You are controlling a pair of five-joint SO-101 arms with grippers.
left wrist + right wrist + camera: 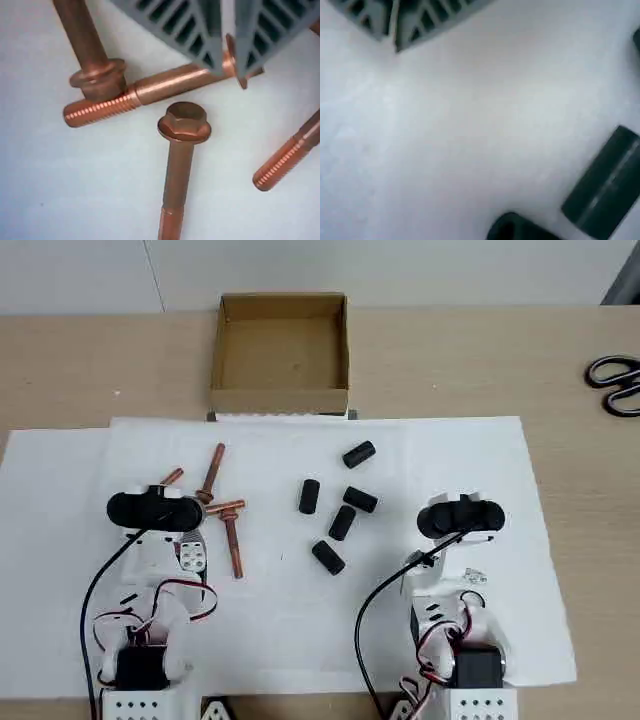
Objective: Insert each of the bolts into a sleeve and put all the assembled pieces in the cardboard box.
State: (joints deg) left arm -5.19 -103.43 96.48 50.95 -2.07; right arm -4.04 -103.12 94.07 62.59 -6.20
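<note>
Several copper bolts [210, 476] lie crossed on the white paper at the left. My left gripper [229, 67] is down among them, shut on the head end of one bolt [150, 90] that lies flat on the paper. A second bolt's head [97, 80] rests on that bolt's threaded end, and a third bolt [182, 125] lies just beside it. Several black sleeves [342, 523] are scattered mid-paper. My right gripper [395, 44] is shut and holds nothing, hovering over bare paper close to two sleeves [605, 185]. The cardboard box [283, 390] stands behind the paper, with nothing in it.
White paper [480, 450] covers the wooden table. Scissors [615, 385] lie at the far right edge. The left arm [155, 512] and the right arm [460, 518] stand near the paper's front, with cables trailing behind them.
</note>
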